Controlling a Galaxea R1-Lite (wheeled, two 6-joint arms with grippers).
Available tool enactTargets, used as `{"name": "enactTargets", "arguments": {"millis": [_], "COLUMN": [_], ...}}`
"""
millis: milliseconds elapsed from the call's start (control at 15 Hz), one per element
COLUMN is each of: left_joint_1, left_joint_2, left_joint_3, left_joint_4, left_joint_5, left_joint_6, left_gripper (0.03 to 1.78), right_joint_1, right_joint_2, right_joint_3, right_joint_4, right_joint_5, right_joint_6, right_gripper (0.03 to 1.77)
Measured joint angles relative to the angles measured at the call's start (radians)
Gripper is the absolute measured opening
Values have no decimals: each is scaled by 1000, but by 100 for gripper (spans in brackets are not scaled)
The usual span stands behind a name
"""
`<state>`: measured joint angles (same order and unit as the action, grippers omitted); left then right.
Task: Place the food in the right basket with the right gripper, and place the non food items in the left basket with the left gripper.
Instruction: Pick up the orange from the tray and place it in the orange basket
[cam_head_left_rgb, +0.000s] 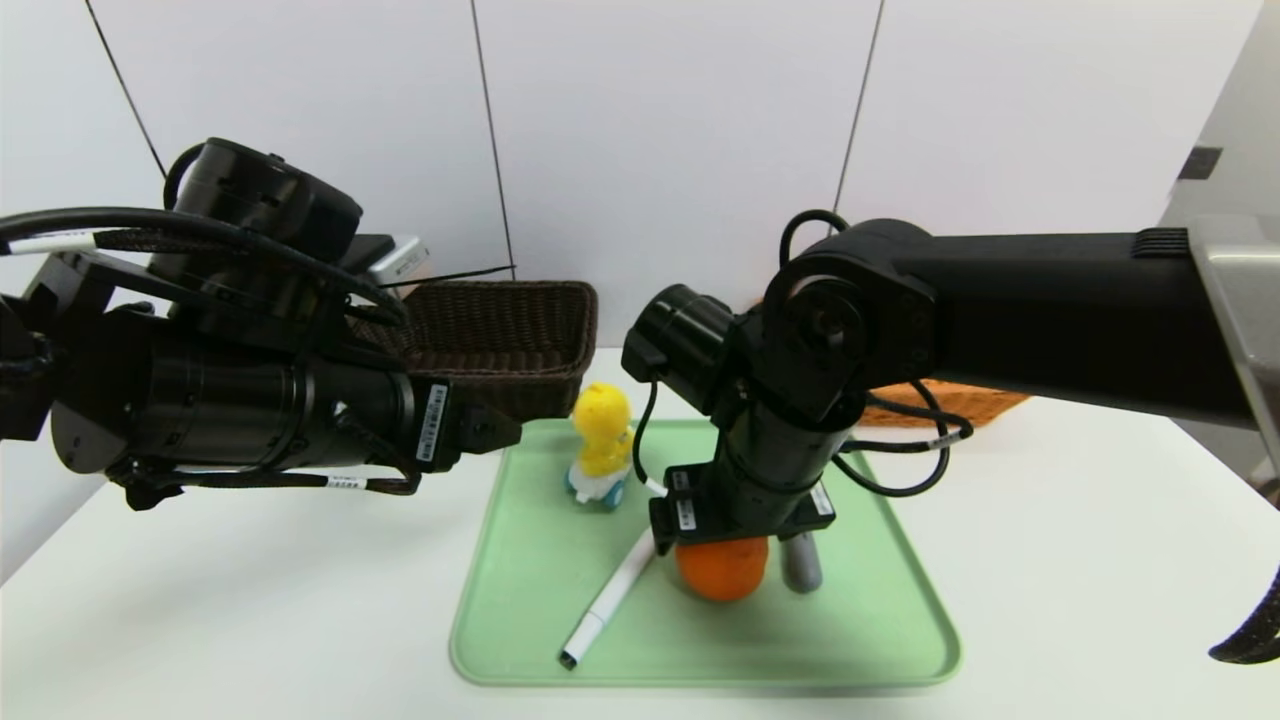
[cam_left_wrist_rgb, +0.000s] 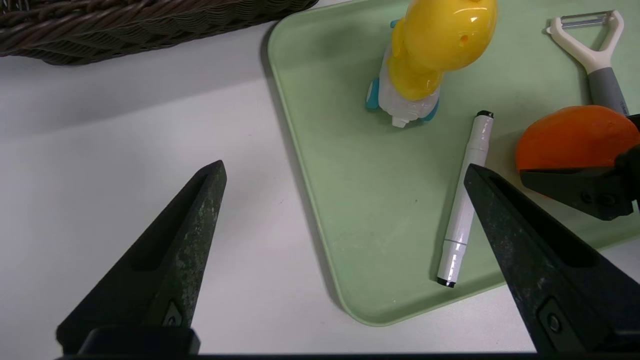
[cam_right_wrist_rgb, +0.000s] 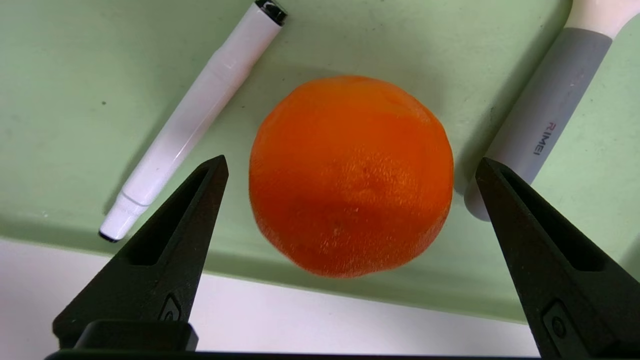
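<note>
The orange fruit (cam_head_left_rgb: 722, 572) (cam_right_wrist_rgb: 350, 150) lies on a green tray (cam_head_left_rgb: 860, 640) between the white marker (cam_head_left_rgb: 610, 600) (cam_right_wrist_rgb: 195, 120) and the grey-handled peeler (cam_head_left_rgb: 800, 565) (cam_right_wrist_rgb: 540, 125). My right gripper (cam_head_left_rgb: 725, 545) (cam_right_wrist_rgb: 350, 162) points down over the fruit. It is open, one finger on each side, with gaps to the skin. The yellow duck toy (cam_head_left_rgb: 602, 440) (cam_left_wrist_rgb: 435, 45) stands at the tray's far left. My left gripper (cam_head_left_rgb: 505, 432) (cam_left_wrist_rgb: 344, 167) hovers open and empty above the tray's left edge. The dark left basket (cam_head_left_rgb: 500, 335) sits behind it. The orange-tan right basket (cam_head_left_rgb: 950, 400) is mostly hidden by the right arm.
The tray (cam_left_wrist_rgb: 350, 200) rests on a white table with bare surface to its left, right and front. A white panelled wall stands behind the baskets. In the left wrist view, a finger of the right gripper (cam_left_wrist_rgb: 590, 192) shows beside the fruit (cam_left_wrist_rgb: 570, 135).
</note>
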<state>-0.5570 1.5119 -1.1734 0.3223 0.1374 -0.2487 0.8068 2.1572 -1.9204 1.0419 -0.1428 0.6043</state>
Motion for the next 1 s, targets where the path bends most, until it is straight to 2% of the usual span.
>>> {"name": "enactTargets", "arguments": {"millis": [400, 467, 600, 667, 1000], "left_joint_1": [0, 0, 0, 0, 0], "left_joint_2": [11, 13, 17, 18, 18], "left_joint_3": [-2, -2, -2, -2, 0], "left_joint_4": [1, 0, 0, 0, 3], "left_joint_5": [-3, -4, -5, -5, -9], "left_joint_6": [4, 3, 3, 2, 0], "left_gripper": [169, 169, 169, 169, 169], "right_joint_1": [-10, -12, -16, -17, -19], "right_joint_2": [36, 38, 43, 46, 45], "right_joint_3": [0, 0, 0, 0, -8], "right_joint_4": [-1, -2, -2, -2, 2], "right_joint_5": [-1, -1, 1, 5, 12], "right_joint_6": [-5, -3, -3, -3, -7], "right_gripper": [171, 162, 129, 122, 118]}}
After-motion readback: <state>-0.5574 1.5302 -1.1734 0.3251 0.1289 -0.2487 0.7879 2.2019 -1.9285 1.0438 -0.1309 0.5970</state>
